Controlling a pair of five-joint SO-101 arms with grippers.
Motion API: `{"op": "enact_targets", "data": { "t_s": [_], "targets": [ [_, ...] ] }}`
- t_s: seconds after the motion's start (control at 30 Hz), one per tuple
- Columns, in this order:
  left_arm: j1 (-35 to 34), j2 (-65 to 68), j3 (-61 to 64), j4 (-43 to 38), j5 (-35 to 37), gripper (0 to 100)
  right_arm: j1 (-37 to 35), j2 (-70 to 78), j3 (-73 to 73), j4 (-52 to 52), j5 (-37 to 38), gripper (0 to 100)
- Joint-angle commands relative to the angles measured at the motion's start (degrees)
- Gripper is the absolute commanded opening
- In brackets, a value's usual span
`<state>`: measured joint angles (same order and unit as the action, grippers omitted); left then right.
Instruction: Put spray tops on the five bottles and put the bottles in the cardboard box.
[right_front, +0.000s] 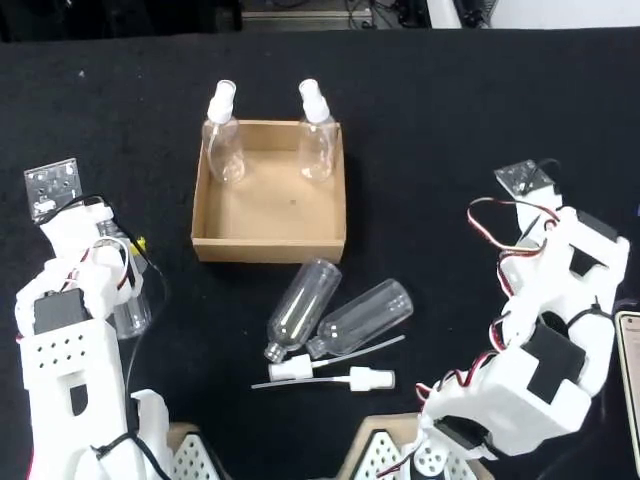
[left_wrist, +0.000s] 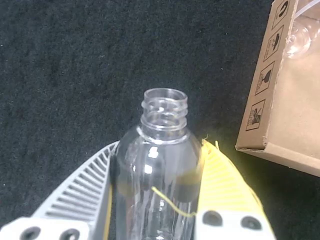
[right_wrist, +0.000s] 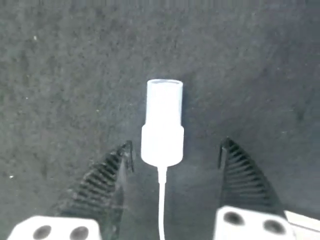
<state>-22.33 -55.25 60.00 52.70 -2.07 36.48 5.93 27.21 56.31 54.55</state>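
While clamping the bottle (left_wrist: 161, 170) upright in the left gripper (left_wrist: 161, 146) near the table's (right_front: 120, 120) left edge, beside the cardboard box (right_front: 268, 247), neck free for capping, straddling a loose spray top (right_wrist: 163, 130) with the right gripper's (right_wrist: 176, 145) jaws apart, likely to grasp it.

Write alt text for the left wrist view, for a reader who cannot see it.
The left gripper is shut on a clear bottle whose neck is open and bare, seen against the black table. Close by is a corner of the cardboard box, with part of another clear bottle inside it.
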Motion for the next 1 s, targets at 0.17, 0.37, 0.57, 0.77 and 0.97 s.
{"op": "enact_targets", "data": {
  "t_s": [0.17, 0.37, 0.57, 0.77, 0.97],
  "targets": [
    [0.2, -1.5, -0.6, 0.0, 0.0, 3, -2.0, 2.9, -1.2, -1.5, 0.8, 17.8],
    [0.2, -1.5, -0.6, 0.1, 0.0, 3, -1.8, 4.3, -1.3, -6.0, 0.6, 2.3],
    [0.2, -1.5, -1.0, 0.8, 0.0, 3, -3.2, -8.7, -3.6, 0.8, -3.8, 1.0],
    [0.2, -5.9, -6.5, 6.9, 0.0, 3, -8.5, -28.2, -5.6, 12.0, -18.8, 1.0],
    [0.5, -21.9, -2.7, 7.4, 0.0, 3, -18.7, -45.1, -5.7, 17.1, -31.3, 1.1]
  ]
}}
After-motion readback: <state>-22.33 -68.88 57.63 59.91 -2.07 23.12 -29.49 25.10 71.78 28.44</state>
